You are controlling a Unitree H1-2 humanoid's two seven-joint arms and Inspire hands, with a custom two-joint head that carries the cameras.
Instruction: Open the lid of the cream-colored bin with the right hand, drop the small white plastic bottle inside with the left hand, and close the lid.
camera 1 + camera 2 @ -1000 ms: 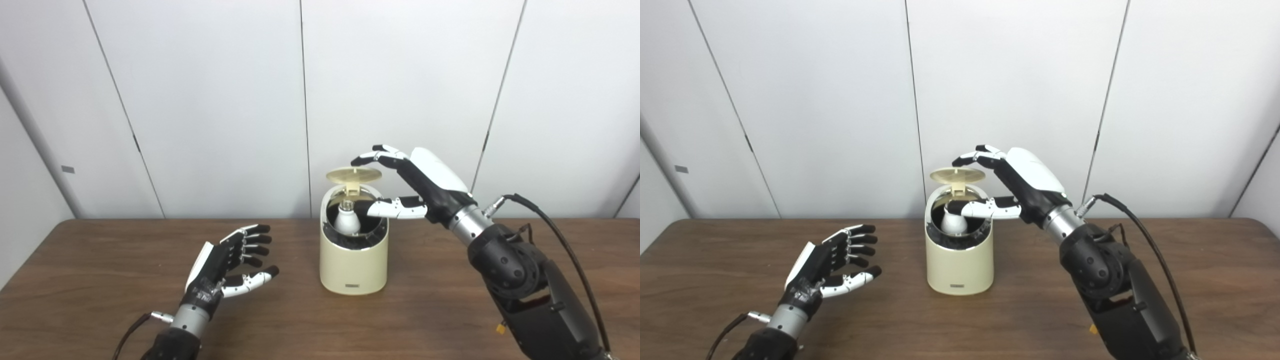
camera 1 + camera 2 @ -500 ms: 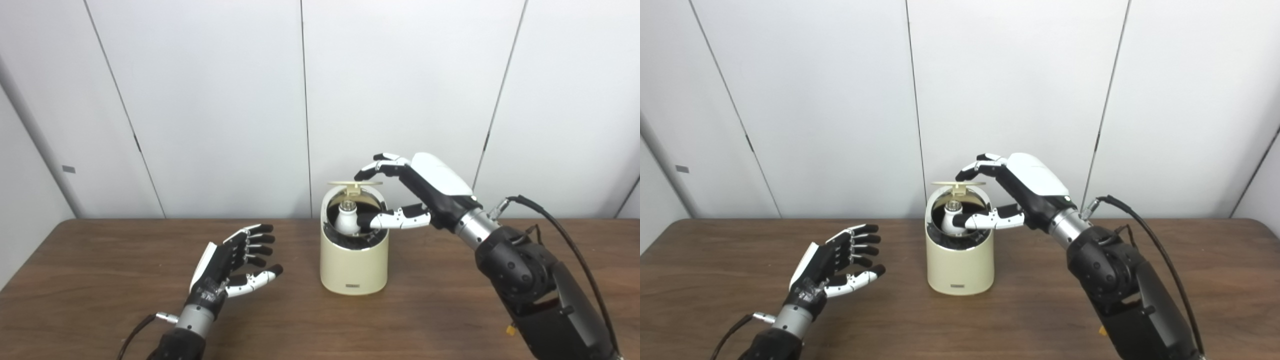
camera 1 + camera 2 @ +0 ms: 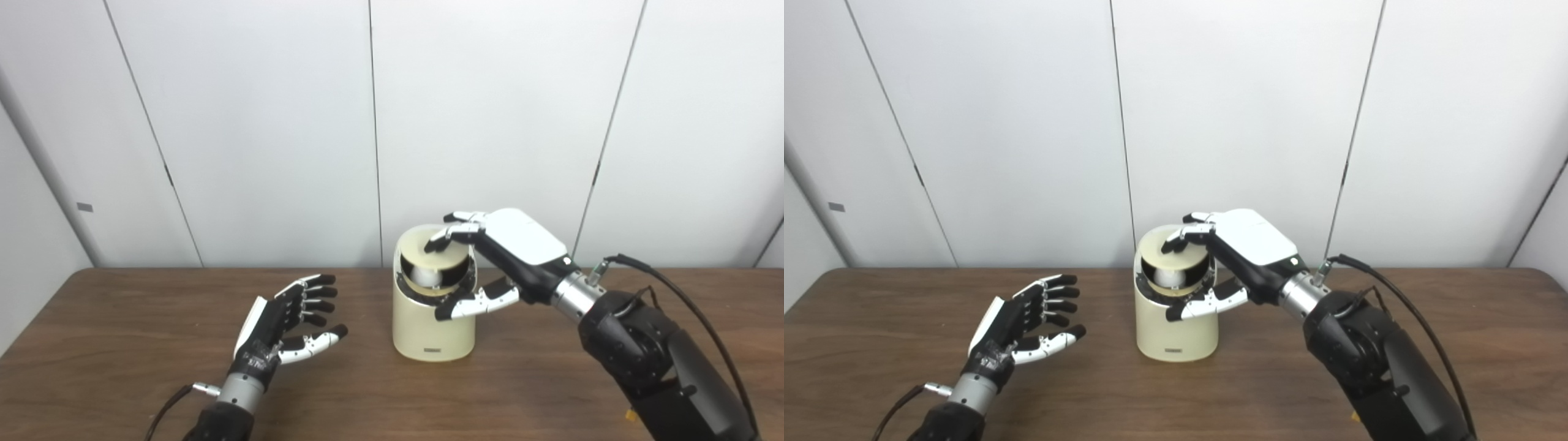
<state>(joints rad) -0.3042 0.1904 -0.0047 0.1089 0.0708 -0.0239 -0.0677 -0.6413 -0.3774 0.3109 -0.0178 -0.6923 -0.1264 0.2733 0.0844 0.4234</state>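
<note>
Pressing down from above, the right hand (image 3: 502,257) is laying its fingertips (image 3: 436,240) on the lid (image 3: 436,252), holding nothing, thumb hanging loose by the front of the bin (image 3: 433,324), seemingly to shut it. Peeking through the gap, the bottle (image 3: 422,277) is sitting inside, white and rounded.

Switching to the right eye view, the left hand (image 3: 1026,327) is waiting apart over the table (image 3: 876,343), empty, fingers spread, palm toward the bin, its job apparently done. Its lid is hanging tilted, not yet seated.
</note>
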